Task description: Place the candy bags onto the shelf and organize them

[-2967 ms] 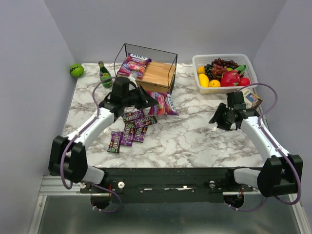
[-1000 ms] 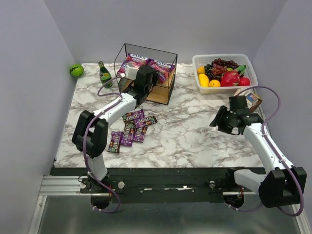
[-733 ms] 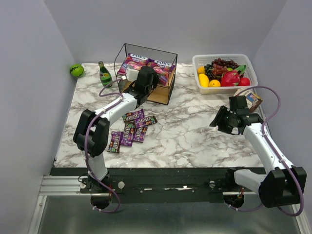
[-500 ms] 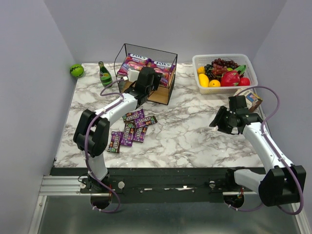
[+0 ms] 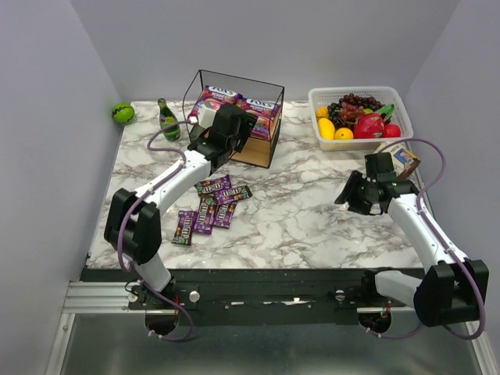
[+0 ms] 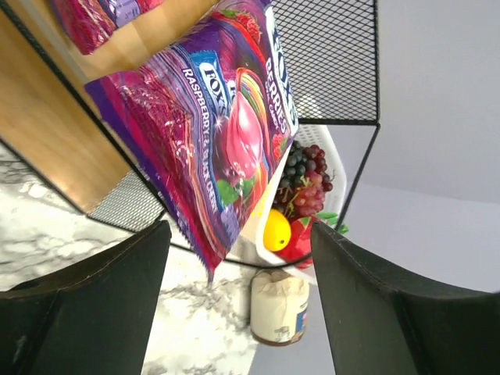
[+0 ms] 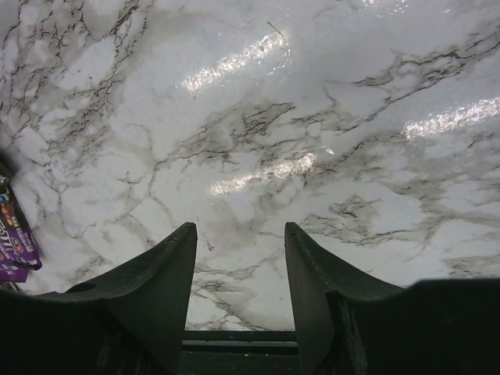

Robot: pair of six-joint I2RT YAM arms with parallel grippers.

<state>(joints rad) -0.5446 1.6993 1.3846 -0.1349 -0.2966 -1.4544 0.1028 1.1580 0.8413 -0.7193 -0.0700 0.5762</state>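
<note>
Jaws gape wide and empty on left gripper (image 6: 234, 242), part open and empty on right gripper (image 7: 238, 234); FOX'S bags (image 5: 238, 103) lie on the far-edge shelf (image 5: 251, 150), and the light, slippery M&M's packets (image 5: 207, 205) nearer the left edge likely need an end-seam pinch.

Top view high, overhead; wrist views close (left shares shelf (image 5: 255, 149)).

Two glossy pink-purple FOX'S bags (image 5: 261, 106) are seen side by side on the black wire-and-wood shelf (image 5: 254, 151); five narrow dark M&M's packets (image 5: 207, 212) are scattered just nearer.
</note>
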